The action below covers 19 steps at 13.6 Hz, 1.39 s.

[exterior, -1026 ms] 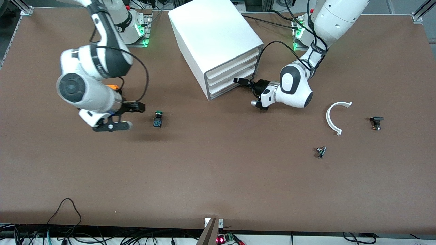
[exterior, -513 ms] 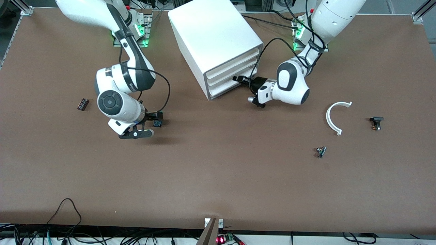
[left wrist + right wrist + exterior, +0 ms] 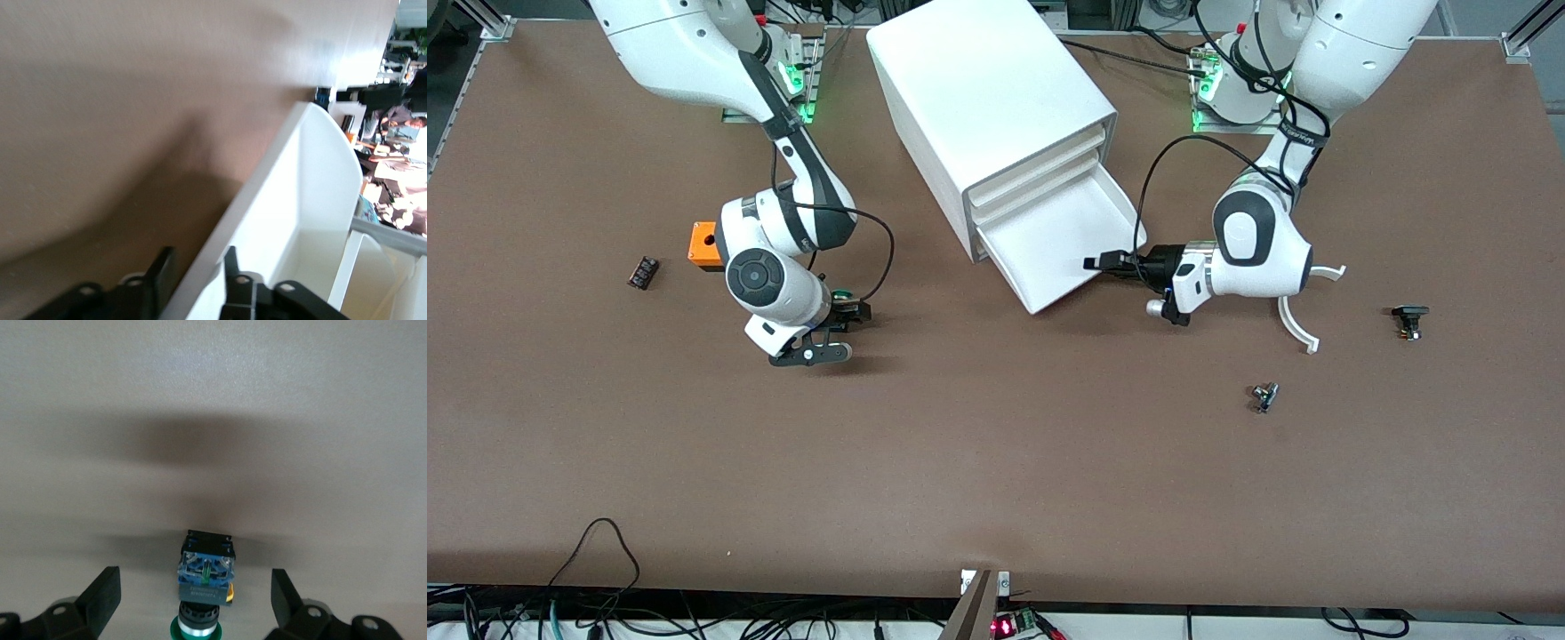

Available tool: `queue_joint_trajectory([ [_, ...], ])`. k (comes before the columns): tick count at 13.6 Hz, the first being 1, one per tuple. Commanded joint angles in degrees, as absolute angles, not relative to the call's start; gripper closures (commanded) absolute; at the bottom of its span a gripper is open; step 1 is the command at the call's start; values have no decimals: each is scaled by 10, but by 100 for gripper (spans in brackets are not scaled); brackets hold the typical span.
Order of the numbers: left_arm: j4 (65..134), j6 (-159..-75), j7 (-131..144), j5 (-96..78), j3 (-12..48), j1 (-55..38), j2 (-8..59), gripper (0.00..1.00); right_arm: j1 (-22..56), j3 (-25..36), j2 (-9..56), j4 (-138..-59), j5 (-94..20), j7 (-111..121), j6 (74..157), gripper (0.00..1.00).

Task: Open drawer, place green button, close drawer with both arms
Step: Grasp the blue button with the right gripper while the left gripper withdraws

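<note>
Since the earlier frames, the right end effector [image 3: 847, 313] has been closing in on the button [image 3: 840, 296], and the drawer [image 3: 1063, 244] has come well out of the cabinet [image 3: 978, 98]. Now the button [image 3: 203, 587] is lying on the counter [image 3: 996, 462], well apart from the cabinet toward the right arm's end, sitting centred between that end effector's [image 3: 197, 597] spread, released fingers, its long axis running along the approach line. Farther off, the left end effector [image 3: 1104, 261] is letting go of the drawer's front wall [image 3: 220, 253], one finger on each side, leaving it open.
</note>
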<state>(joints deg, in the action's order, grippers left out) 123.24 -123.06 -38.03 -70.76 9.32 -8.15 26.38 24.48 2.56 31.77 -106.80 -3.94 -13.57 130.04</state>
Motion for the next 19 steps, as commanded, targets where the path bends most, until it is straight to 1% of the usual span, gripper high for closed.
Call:
queue_joint_trajectory([
  [1, 1234, -1236, -366, -705, 90, -64, 220, 0, 243, 19, 315, -1092, -47, -140, 1320, 0],
  [4, 1234, -1236, -364, -650, 54, -20, 144, 0, 243, 19, 323, -1097, -47, -173, 1324, 0],
  [6, 1232, -1236, -366, -608, 51, 10, 106, 0, 243, 18, 325, -1100, -47, -184, 1329, 0],
  [8, 1215, -1225, -365, -509, 40, 43, 65, 0, 243, 18, 330, -1100, -47, -184, 1329, 2],
  [9, 1178, -1198, -364, -435, 30, 51, 54, 0, 243, 18, 332, -1098, -47, -185, 1329, 7],
  [11, 1086, -1096, -359, -321, 14, 53, 48, 0, 243, 18, 335, -1095, -47, -185, 1328, 17],
  [12, 1046, -1061, -353, -260, 7, 54, 41, 0, 242, 18, 335, -1093, -47, -185, 1325, 29],
  [14, 985, -980, -271, -168, 7, 54, 22, 0, 243, 18, 334, -1092, -44, -176, 1325, 57],
  [15, 964, -950, -222, -117, 11, 47, 11, 0, 243, 18, 333, -1091, -40, -175, 1325, 65],
  [16, 949, -927, -177, -73, 20, 43, 5, 0, 243, 18, 332, -1086, -40, -173, 1325, 69],
  [17, 937, -905, -136, -40, 38, 42, 1, 0, 243, 18, 330, -1083, -40, -172, 1325, 71],
  [19, 940, -879, -61, 6, 54, 38, -19, 0, 243, 18, 328, -1061, -40, -158, 1322, 73],
])
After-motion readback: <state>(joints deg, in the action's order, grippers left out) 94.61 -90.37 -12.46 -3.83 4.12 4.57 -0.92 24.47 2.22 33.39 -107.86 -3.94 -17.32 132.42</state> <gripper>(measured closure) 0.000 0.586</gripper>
